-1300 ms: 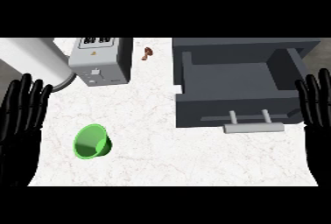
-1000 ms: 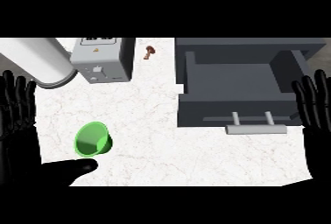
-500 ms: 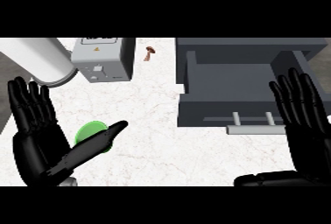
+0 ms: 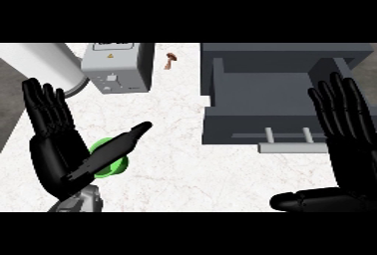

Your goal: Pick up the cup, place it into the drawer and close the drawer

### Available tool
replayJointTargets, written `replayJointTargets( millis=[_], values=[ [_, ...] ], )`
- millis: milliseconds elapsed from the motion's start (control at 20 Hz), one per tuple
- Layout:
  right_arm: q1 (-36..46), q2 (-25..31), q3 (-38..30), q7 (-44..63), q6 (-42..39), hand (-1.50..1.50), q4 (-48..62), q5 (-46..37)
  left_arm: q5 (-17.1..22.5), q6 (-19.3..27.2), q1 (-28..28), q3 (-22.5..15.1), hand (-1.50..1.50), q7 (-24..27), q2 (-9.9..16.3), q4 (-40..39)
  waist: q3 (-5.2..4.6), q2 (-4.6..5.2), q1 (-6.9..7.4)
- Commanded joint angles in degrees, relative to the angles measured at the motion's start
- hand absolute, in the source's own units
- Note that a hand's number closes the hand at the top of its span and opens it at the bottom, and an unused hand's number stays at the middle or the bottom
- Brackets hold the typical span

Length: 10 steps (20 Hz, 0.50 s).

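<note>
Cup (image 4: 110, 159), green, is seen on the white counter (image 4: 177, 124) at near left, partly hidden behind the thumb of the left hand (image 4: 55, 149), which is spread flat. The right hand (image 4: 346, 134) is held wide over the open grey drawer (image 4: 273, 94) at right.

Bare bench (image 4: 173, 149) between cup (image 4: 110, 157) and open drawer (image 4: 276, 97). Drawer front wall with handle (image 4: 290, 144) stands toward that gap. Toaster (image 4: 116, 67) and white cylinder (image 4: 44, 64) crowd far left. Right hand (image 4: 346, 129) overlaps drawer's right edge.
</note>
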<state>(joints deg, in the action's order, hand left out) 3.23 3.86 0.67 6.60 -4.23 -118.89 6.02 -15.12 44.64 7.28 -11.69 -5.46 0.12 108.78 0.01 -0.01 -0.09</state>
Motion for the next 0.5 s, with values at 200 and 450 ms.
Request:
replayJointTargets(
  millis=[200, 450],
  values=[
    [0.80, 0.21, -2.30, -1.33, -0.81, -1.50, 1.69, 1.44, 4.02, 0.46, -4.66, 1.31, -1.50, 2.73, 1.42, -0.47, -0.01, -0.01, 0.15],
    [-0.10, -0.67, -1.43, -2.09, 0.01, -1.50, 1.24, -0.49, 3.82, 4.14, -5.82, -1.67, -1.50, 2.83, -0.11, -1.63, -0.01, -0.01, 0.11]
  ],
)
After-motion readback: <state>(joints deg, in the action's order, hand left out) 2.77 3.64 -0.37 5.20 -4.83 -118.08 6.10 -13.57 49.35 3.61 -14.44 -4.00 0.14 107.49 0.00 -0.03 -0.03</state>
